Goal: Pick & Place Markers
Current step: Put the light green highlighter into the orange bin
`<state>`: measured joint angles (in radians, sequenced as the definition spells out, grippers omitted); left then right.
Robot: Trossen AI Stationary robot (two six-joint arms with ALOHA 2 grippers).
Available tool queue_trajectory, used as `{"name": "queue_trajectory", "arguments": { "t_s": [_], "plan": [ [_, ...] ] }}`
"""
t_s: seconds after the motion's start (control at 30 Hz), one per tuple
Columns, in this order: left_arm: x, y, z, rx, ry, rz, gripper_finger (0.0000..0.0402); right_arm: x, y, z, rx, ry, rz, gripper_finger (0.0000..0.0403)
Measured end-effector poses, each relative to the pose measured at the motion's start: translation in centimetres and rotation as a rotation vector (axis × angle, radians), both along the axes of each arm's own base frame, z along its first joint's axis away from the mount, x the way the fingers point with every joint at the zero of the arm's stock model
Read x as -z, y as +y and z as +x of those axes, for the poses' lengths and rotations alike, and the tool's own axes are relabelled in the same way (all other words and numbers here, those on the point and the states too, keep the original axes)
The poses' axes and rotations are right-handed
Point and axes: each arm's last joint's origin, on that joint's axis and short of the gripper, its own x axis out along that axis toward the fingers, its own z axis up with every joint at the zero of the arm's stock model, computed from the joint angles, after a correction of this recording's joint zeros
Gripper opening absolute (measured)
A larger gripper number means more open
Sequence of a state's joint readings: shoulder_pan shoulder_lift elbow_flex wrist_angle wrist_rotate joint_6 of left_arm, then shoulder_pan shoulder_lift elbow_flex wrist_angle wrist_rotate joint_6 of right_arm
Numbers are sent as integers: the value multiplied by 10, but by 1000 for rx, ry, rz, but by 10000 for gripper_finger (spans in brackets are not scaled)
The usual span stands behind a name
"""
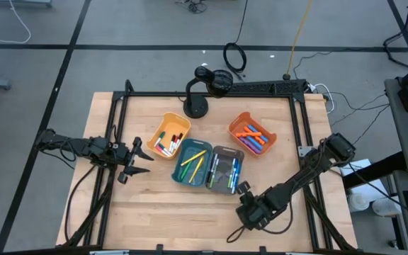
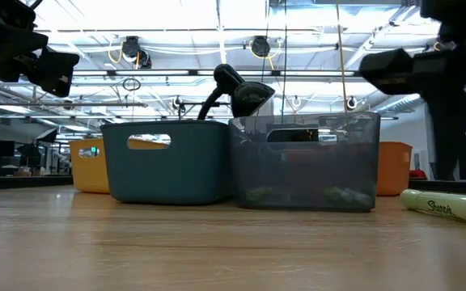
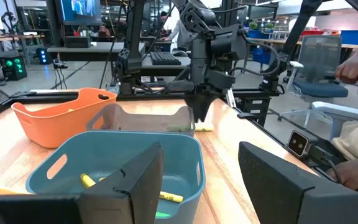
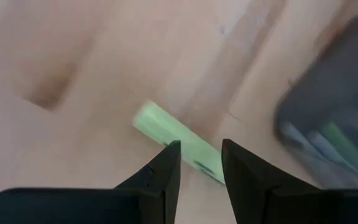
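A yellow-green marker (image 4: 176,140) lies flat on the bare wood just off the near right corner of the grey bin (image 1: 225,170); it also shows in the low view (image 2: 450,208). My right gripper (image 4: 201,152) points down just above it, open by a narrow gap, with one fingertip on either side of the marker's line. The gripper hides the marker in the high view (image 1: 244,190). Other markers lie in the yellow bin (image 1: 170,134), the teal bin (image 1: 192,161), the grey bin and the orange bin (image 1: 252,134). My left gripper (image 1: 142,157) waits open, left of the teal bin.
The bins sit clustered at the table's middle. A black stand with a device on it (image 1: 200,95) is at the far edge behind them. Bare wood (image 1: 176,212) spreads along the near side. A person's hand and sleeve (image 3: 353,68) show beyond the table's right edge.
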<state>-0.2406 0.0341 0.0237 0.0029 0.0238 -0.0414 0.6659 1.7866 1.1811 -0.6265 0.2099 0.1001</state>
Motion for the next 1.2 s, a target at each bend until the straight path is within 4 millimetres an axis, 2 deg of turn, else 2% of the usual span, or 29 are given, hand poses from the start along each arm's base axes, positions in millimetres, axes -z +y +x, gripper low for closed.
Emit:
{"name": "queue_trajectory", "arguments": {
  "t_s": [0.23, 0.47, 0.63, 0.77, 0.87, 1.0, 1.2],
  "plan": [
    [0, 0, 0, 0, 0, 0, 214, 10, -11, -2, -49, 31, -37, 102],
    [0, 0, 0, 0, 0, 0, 214, 24, -15, -7, -63, 51, 4, 102],
    [0, 0, 0, 0, 0, 0, 214, 27, -17, -9, 20, 58, 31, 98],
    [0, 0, 0, 0, 0, 0, 214, 28, -16, -10, 118, 94, 103, 69],
    [0, 0, 0, 0, 0, 0, 214, 25, -14, -10, 176, 137, 180, 42],
    [0, 0, 0, 0, 0, 0, 214, 17, -9, -7, 237, 218, 327, 42],
    [0, 0, 0, 0, 0, 0, 214, -19, -1, -1, 347, 288, 712, 42]
  ]
}}
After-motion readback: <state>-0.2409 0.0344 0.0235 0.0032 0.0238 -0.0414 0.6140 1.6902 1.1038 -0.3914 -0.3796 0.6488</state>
